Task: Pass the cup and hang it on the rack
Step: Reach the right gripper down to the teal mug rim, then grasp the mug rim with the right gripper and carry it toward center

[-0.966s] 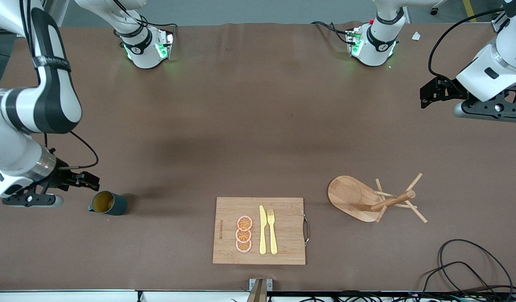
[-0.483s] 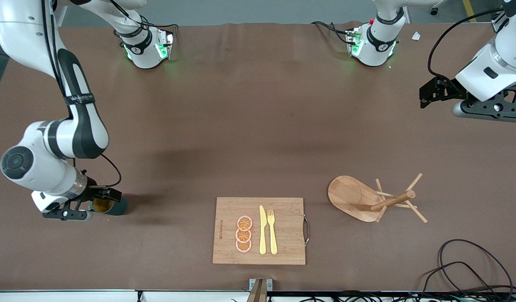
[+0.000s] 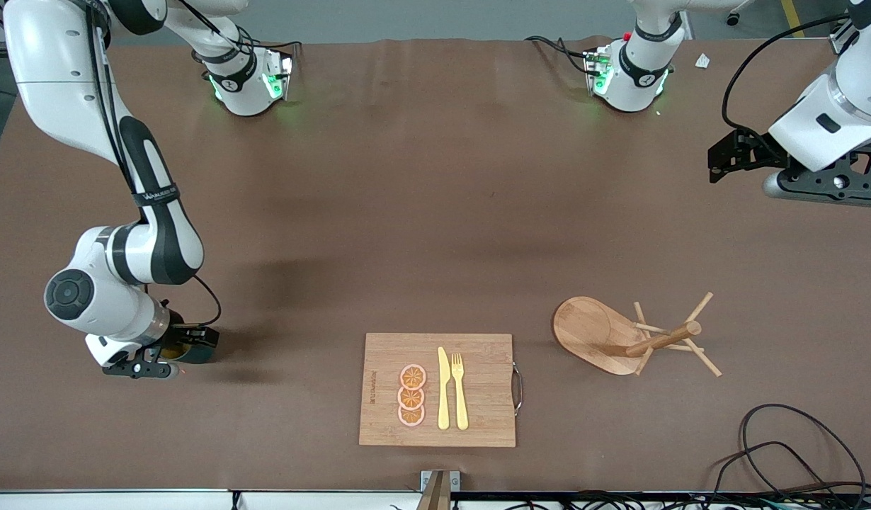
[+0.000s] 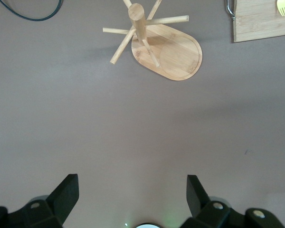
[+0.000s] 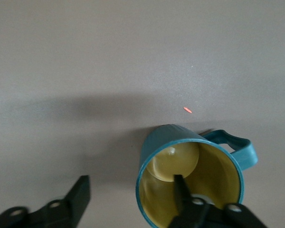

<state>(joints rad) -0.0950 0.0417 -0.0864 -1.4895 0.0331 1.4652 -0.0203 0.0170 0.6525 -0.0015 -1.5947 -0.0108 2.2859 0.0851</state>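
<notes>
We see the right hand (image 5: 130, 199) spread apart over the cup (image 5: 192, 178), one finger inside its rim. The cup stands on the tabletop (image 3: 435, 212) toward the right arm's end. The left hand (image 4: 133, 197) waits, fingers apart, above bare tabletop near the rack (image 3: 619, 336).

The right pincer (image 3: 188, 343) hides most of the cup (image 3: 172, 349) in the front view.

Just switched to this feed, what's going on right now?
The right gripper is open at the cup on the table, one finger inside the rim and one outside, not yet closed. The left gripper hangs open over bare table, waiting. The rack stands empty beside the cutting board.
</notes>
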